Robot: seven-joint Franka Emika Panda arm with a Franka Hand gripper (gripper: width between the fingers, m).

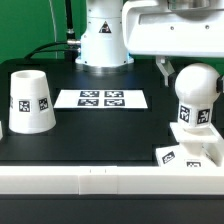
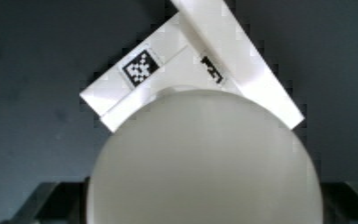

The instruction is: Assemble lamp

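**Seat the bulb squarely on the base**

The gripper (image 1: 186,78) appears to pinch the upright bulb (image 1: 195,97) over the base (image 1: 188,154), at 4 o'clock from the marker board (image 1: 100,98). A good seating likely needs a straight descent with the stem centred. The arm reaches down from 12 o'clock, wrist vertical.

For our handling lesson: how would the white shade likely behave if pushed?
The shade probably slides rather than tips: it stands wide end down. It looks like smooth rigid plastic, so likely stiff and light. Knocked over, its round tapered wall might roll in a curve.
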